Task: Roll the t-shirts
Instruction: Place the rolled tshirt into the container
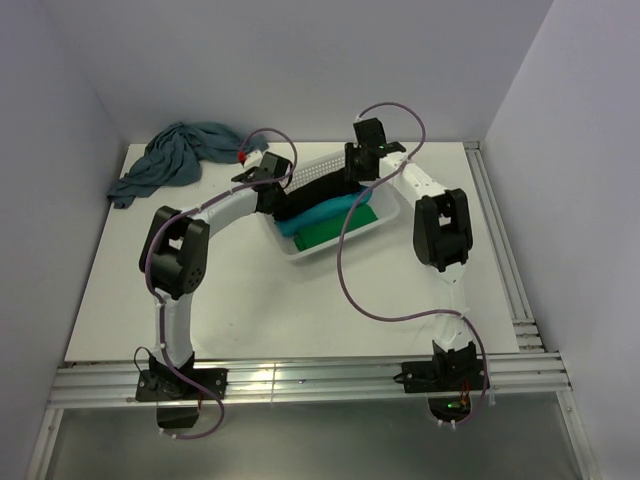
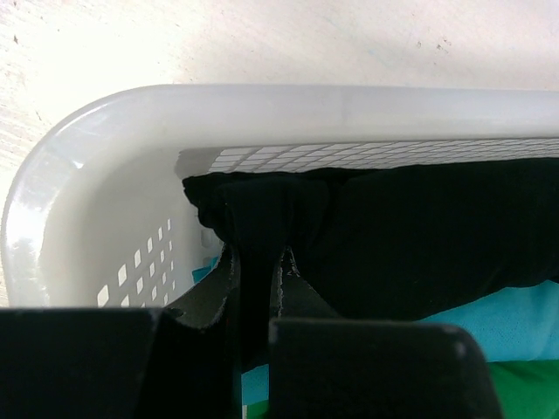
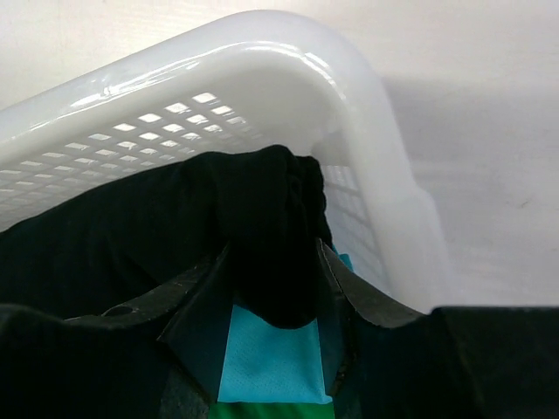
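A black t-shirt (image 1: 318, 191) lies on top inside the white mesh basket (image 1: 322, 248), over a turquoise tee (image 1: 318, 216) and a green tee (image 1: 337, 230). My left gripper (image 1: 268, 192) is shut on the black tee's left end (image 2: 255, 227). My right gripper (image 1: 356, 172) is partly open around its right end (image 3: 275, 236). In the right wrist view the turquoise tee (image 3: 272, 362) and the green tee (image 3: 262, 410) show beneath. A dusty grey-teal tee (image 1: 172, 158) lies crumpled at the table's far left.
The basket rim (image 2: 288, 109) curves close around both grippers, and its corner (image 3: 349, 96) stands beside the right one. Metal rails (image 1: 500, 260) run along the table's right and front edges. Grey walls enclose the back and sides.
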Motion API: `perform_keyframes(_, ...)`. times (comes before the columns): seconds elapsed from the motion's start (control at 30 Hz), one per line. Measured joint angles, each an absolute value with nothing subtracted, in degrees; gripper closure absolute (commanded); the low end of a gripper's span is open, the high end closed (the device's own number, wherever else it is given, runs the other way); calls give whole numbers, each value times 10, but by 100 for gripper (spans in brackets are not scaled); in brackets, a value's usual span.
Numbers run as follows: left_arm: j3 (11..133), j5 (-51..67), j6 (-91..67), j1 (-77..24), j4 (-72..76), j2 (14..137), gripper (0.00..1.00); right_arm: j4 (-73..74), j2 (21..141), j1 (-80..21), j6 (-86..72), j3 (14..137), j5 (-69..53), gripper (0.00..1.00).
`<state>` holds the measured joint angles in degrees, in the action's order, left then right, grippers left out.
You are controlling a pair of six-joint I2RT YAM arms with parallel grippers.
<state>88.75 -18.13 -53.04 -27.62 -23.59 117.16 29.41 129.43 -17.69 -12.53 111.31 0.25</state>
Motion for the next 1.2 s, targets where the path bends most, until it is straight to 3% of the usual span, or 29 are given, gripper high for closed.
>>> perform_keyframes(0.23, 894, -181, -528, -276, -239, 1178, 100, 299, 1270, -161, -126, 1113, -2, 50)
perform_keyframes(0.47, 901, -181, -525, -276, -245, 1180, 100, 297, 1235, -147, -125, 1113, -9, 98)
perform_keyframes(0.5, 901, -181, -524, -276, -246, 1180, 100, 297, 1234, -146, -124, 1113, -12, 100)
perform_keyframes(1.2, 920, -181, -517, -277, -258, 1190, 100, 304, 1284, -145, -147, 1115, -103, 100)
